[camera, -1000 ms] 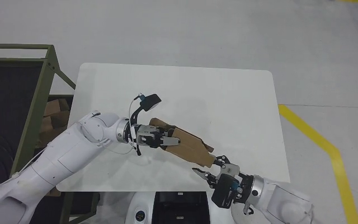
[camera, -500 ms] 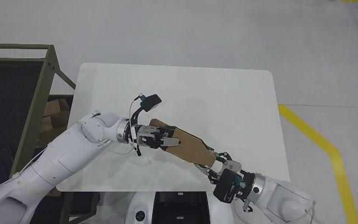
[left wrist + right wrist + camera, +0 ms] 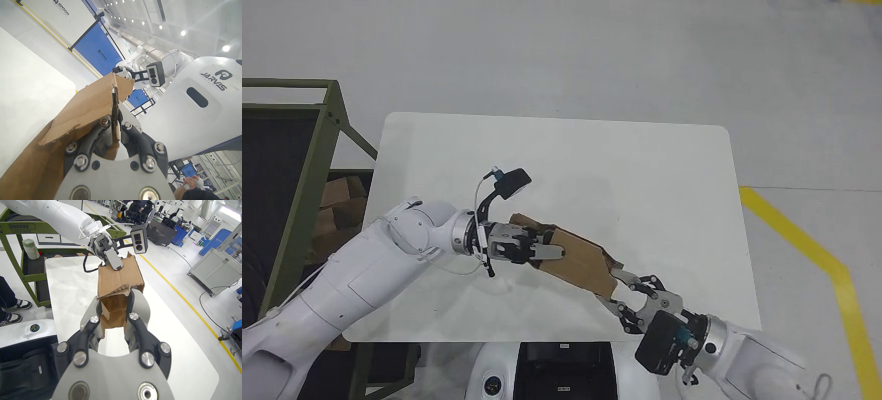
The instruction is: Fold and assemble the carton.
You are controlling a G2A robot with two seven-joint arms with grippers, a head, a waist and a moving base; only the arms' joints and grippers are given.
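Cardboard pinched tight: holds one wall edge of the carton [image 3: 85, 106] in the clenched left gripper [image 3: 115, 121], just left of centre in the top view. Spreads the right gripper [image 3: 115, 300] wide and unclenched, with a finger [image 3: 139, 306] on either side of the carton's open near end; cannot tell whether either one actually presses the wall.

Slants from centre-left down toward the lower right of the top view, seemingly held off the white table [image 3: 642, 170]. Part-opened into a tube, with ragged flaps at the right gripper's end.

Has drawn back slightly over the last second: was already at the lower-right end a second ago, still at it half a second ago, now straddles it. Hardly stirred at the left end meanwhile.

Points, most likely, to a two-ended hold about to be made, so as to square the tube or turn in the end flaps. Calls next for closing on one wall without crushing it. Leaves the folding proper not yet done.

Further out: green frame cart [image 3: 282, 95] at the left edge, yellow floor line [image 3: 797, 238] at the right.
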